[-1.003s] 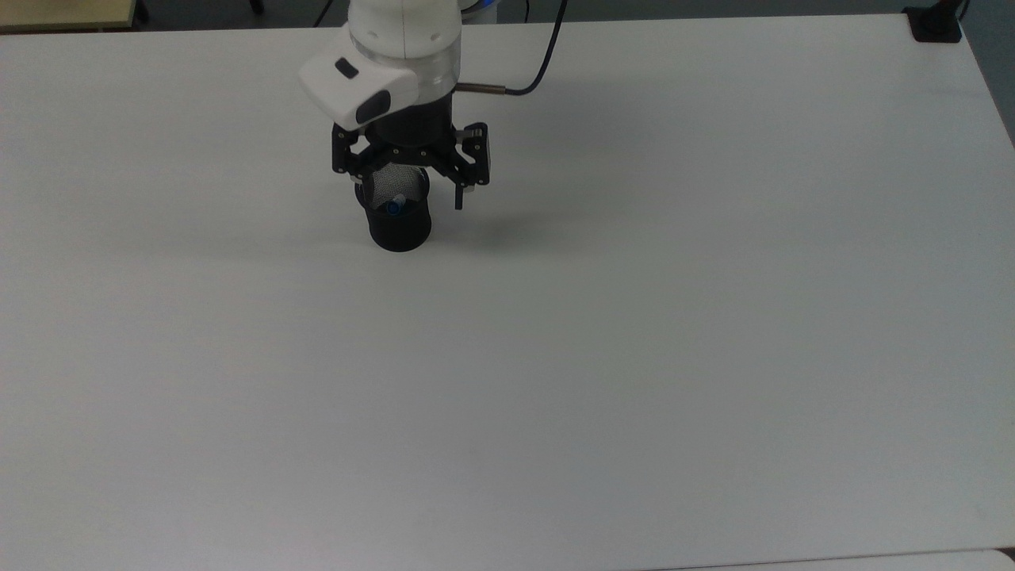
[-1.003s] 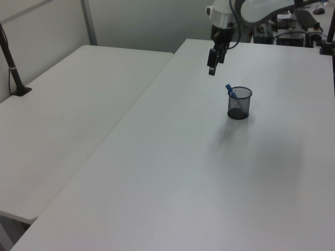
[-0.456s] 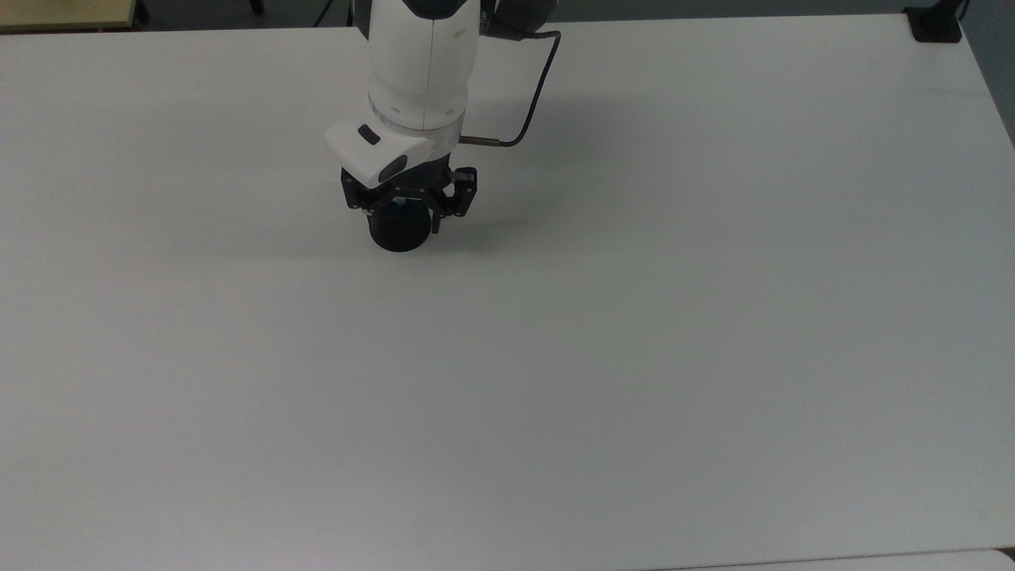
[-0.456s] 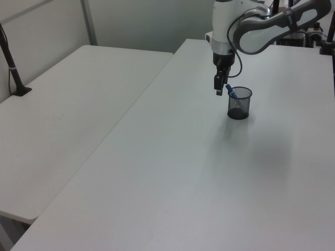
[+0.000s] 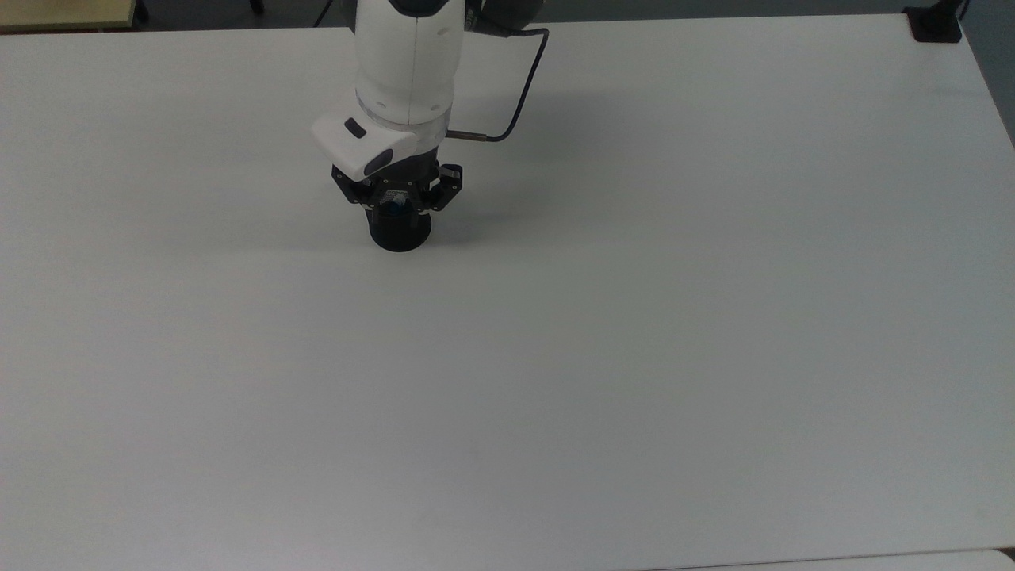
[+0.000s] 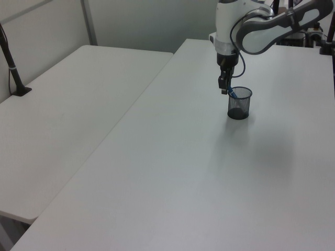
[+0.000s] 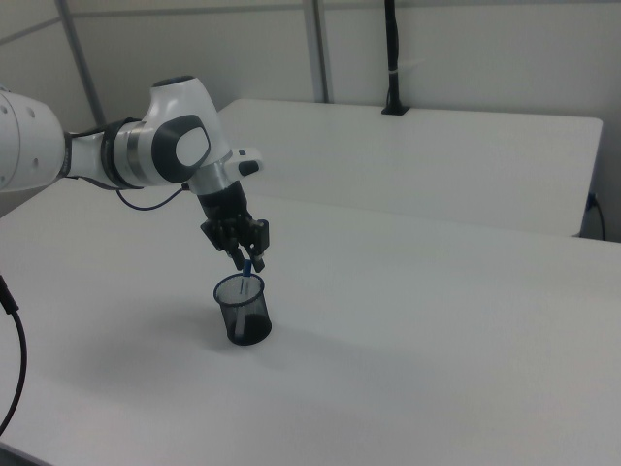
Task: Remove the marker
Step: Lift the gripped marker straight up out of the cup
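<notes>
A black mesh cup [image 5: 400, 230] stands upright on the white worktop [image 5: 634, 317], toward eleven o'clock from the middle of the top view. The marker [image 7: 248, 269] stands inside the cup, leaning, with its blue cap poking above the rim; in the left view the cap [image 6: 232, 93] tilts toward ten o'clock, against the left side of the rim. In the top view a small patch of blue and white [image 5: 394, 205] shows through the cup's mouth.

The tool [image 7: 246, 262] hangs straight down from the white arm [image 5: 406, 63], right over the cup's mouth. In the right view its dark fingers [image 7: 257, 254] reach down to the blue cap, one on either side of it, and they look drawn close around it; whether they truly pinch the cap I cannot tell. In the left view the tool [image 6: 225, 90] sits at the cup's ten o'clock edge, its tips level with the cap.

A black cable [image 5: 519, 103] loops out from the arm's wrist toward three o'clock in the top view. A second white worktop [image 6: 68, 110] stands beside the first at nine o'clock in the left view, carrying a black pole clamp [image 6: 15, 78] near its far edge.
</notes>
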